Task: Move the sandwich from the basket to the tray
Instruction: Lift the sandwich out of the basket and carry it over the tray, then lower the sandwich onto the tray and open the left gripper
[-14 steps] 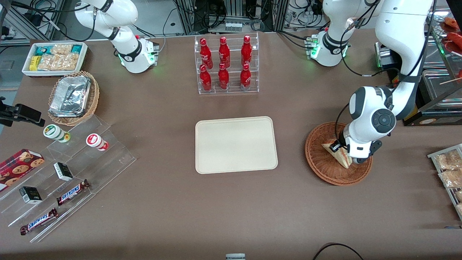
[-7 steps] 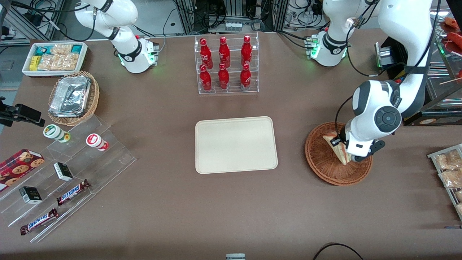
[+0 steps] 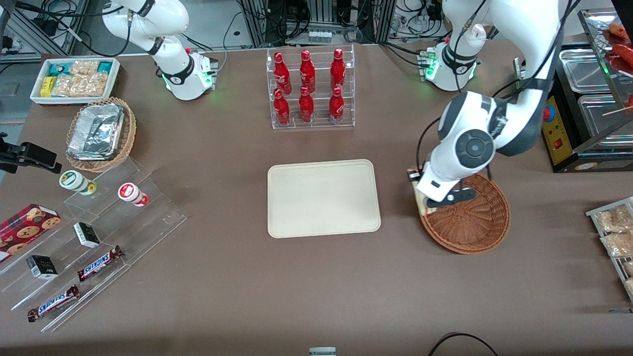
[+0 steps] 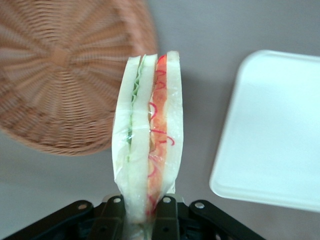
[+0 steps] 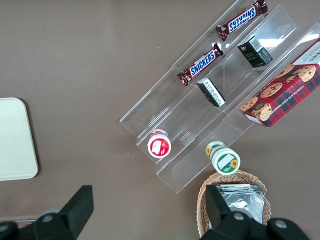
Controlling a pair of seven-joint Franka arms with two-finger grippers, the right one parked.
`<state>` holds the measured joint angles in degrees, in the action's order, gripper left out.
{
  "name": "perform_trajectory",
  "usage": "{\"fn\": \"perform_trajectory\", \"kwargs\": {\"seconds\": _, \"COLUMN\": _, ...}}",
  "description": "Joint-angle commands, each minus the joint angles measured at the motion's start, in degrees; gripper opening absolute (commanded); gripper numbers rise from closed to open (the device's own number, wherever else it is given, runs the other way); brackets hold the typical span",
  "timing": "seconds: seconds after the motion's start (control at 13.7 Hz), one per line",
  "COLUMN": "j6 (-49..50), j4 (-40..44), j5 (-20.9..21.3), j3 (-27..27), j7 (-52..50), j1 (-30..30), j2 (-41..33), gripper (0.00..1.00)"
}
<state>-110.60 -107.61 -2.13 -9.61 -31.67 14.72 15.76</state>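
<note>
I have the hand [image 3: 424, 198] clamped on the sandwich [image 4: 148, 135], holding it up off the counter [image 3: 247, 287] over the rim of the basket [image 3: 472, 225] on the side toward the tray [image 3: 324, 198]. From the wrist camera the wedge stands on edge, its red and green filling facing me, with the basket and the tray both below it.

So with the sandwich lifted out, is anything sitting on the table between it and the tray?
Nothing visible. The gripper holds the sandwich above the basket rim on the side nearest the tray. Only bare brown table lies between them, and the tray's surface is bare too.
</note>
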Motion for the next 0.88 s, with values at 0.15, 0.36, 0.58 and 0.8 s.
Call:
{"fn": "perform_trajectory", "kwargs": {"seconds": 0.15, "j6": -1.28, "j4": 13.54, "j5": 0.28, "j3": -4.71, "j7": -4.51, "j1": 5.74, "j2": 11.81, "gripper": 0.00}}
{"fn": "perform_trajectory", "kwargs": {"seconds": 0.36, "j6": -6.01, "j4": 17.16, "j5": 0.55, "j3": -4.54, "j7": -10.50, "j1": 10.92, "j2": 16.66, "gripper": 0.00}}
{"fn": "perform_trajectory", "kwargs": {"seconds": 0.58, "j6": -13.22, "j4": 17.34, "j5": 3.07, "j3": -4.45, "j7": -17.69, "j1": 15.93, "j2": 20.00, "gripper": 0.00}}
{"fn": "perform_trajectory", "kwargs": {"seconds": 0.8, "j6": -15.61, "j4": 18.48, "j5": 10.29, "j3": -4.54, "j7": -26.23, "j1": 18.24, "j2": 22.90, "gripper": 0.00}}
